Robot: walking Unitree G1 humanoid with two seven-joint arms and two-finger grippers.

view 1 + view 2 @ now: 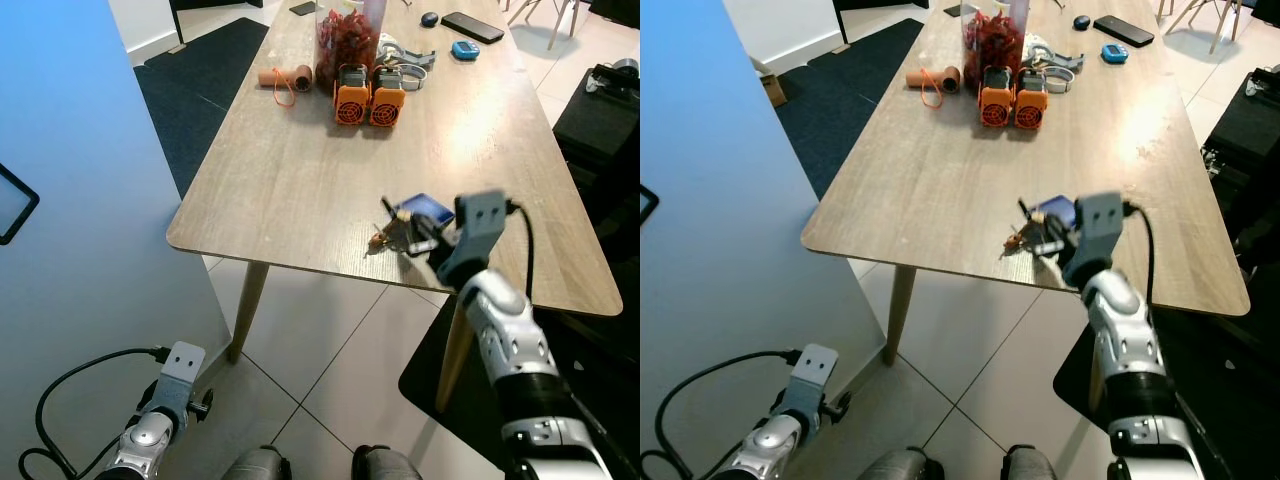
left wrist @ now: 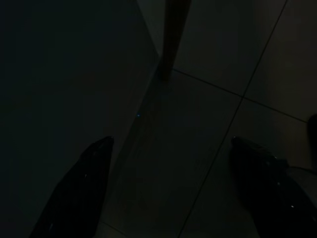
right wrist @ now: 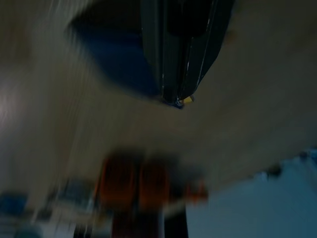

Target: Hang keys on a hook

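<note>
A: Head views, items?
B: Wooden table (image 1: pixel 300 180); at its near edge, keys (image 1: pixel 385 238) with a blue tag (image 1: pixel 428 208); right gripper (image 1: pixel 405 228) at them, its black fingers drawn together on the bunch, pinching it; whether the keys are lifted off the wood cannot be told.
A: Farther up the table?
B: Two orange blocks (image 1: pixel 368 100) side by side; behind them a jar of red pieces (image 1: pixel 990 40); a brown roll with an orange band (image 1: pixel 283 77) to their left; grey clamps (image 1: pixel 408 62) to their right; a blue puck (image 1: pixel 1115 53), a black phone (image 1: pixel 472 27) and a small dark oval (image 1: pixel 429 18) at the far end.
A: Surroundings?
B: Pale blue wall (image 1: pixel 70 200) at the left; tiled floor (image 1: pixel 320 330) below; dark rug (image 1: pixel 190 90) beyond the table.
A: Left arm?
B: Hangs idle low beside the wall, cable looped behind it.
A: Left wrist view?
B: Very dark; left gripper (image 2: pixel 171 186) fingers wide apart, nothing between them; floor tiles and a table leg (image 2: pixel 173 34) faintly beyond.
A: Right wrist view?
B: Blurred; the fingers (image 3: pixel 166 59) pressed together, a yellow and blue speck pinched at their tips; the blue tag just behind; the orange blocks smeared in the distance.
</note>
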